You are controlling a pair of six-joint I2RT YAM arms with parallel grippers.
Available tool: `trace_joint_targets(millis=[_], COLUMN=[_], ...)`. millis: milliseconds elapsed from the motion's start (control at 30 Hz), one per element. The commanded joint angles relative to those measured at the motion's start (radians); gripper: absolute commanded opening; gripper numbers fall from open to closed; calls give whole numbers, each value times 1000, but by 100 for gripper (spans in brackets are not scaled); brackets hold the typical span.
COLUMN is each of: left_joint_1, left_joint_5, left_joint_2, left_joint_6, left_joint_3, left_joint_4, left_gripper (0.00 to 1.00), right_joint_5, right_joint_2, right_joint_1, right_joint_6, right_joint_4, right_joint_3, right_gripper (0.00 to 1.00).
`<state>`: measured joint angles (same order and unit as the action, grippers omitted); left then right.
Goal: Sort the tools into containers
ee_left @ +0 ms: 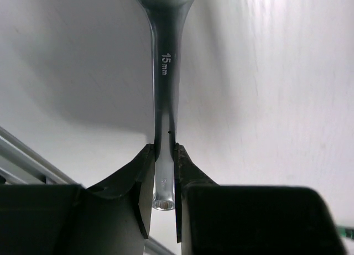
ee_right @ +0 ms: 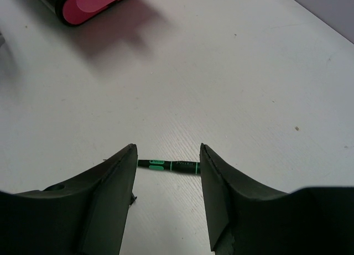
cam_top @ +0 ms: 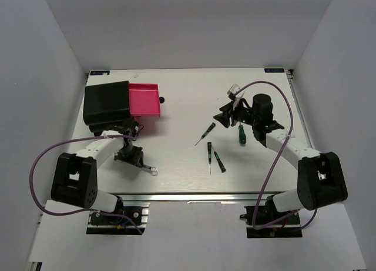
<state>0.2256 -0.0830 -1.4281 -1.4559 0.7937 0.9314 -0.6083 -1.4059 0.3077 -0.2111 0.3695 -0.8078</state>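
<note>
The silver wrench (ee_left: 166, 72), stamped 15 mm, sits in the left gripper (ee_left: 165, 151), whose fingers (ee_left: 141, 172) press against both sides of its shaft close to 1 ringed end. From above, this pair is over the near left part of the table (cam_top: 182, 89), in front of the cabinet (cam_top: 106, 101).

3 slim screwdrivers lie flat near the table's middle: 1 (cam_top: 208, 130) further back and angled, 2 (cam_top: 209, 152) (cam_top: 219, 161) side by side nearer the front. The bigger screwdriver (cam_top: 240, 134) lies just right of them, beside the right arm.

The right gripper (ee_right: 168, 149) is partly open and holds nothing. In its wrist view, 1 slim screwdriver lies across the gap on the table, both ends hidden behind the fingers.

The black cabinet stands at the far left corner with 1 pink drawer (cam_top: 144, 99) pulled out to the right, its black knob (cam_top: 161, 99) facing the tools.

The table is matte white, with an aluminium rail (cam_top: 194, 196) along its near edge. Plain white walls (cam_top: 35, 59) enclose it on 3 sides.
</note>
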Motion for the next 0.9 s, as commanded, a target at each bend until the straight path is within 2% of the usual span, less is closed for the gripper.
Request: trace_joint_targets(millis=[0,300,567,867], left_joint_1=[40,181,308,386], left_joint_5=[34,143,189,229], left_joint_2=[47,-46,-207,-339], left_joint_6=[-26,-63,-23,0], left_joint_3=[65,185,418,624], left_joint_4=[33,9,64,87], left_gripper=[0,0,0,0], right_joint_5=[-10,-2,7,13], right_joint_2=[44,68,82,99], right_joint_1=[-5,-4,-7,-21], right_joint_6=[15,22,19,19], right_joint_4=[51,68,75,80], right_joint_3=[12,42,58,78], right_gripper=[55,54,54,54])
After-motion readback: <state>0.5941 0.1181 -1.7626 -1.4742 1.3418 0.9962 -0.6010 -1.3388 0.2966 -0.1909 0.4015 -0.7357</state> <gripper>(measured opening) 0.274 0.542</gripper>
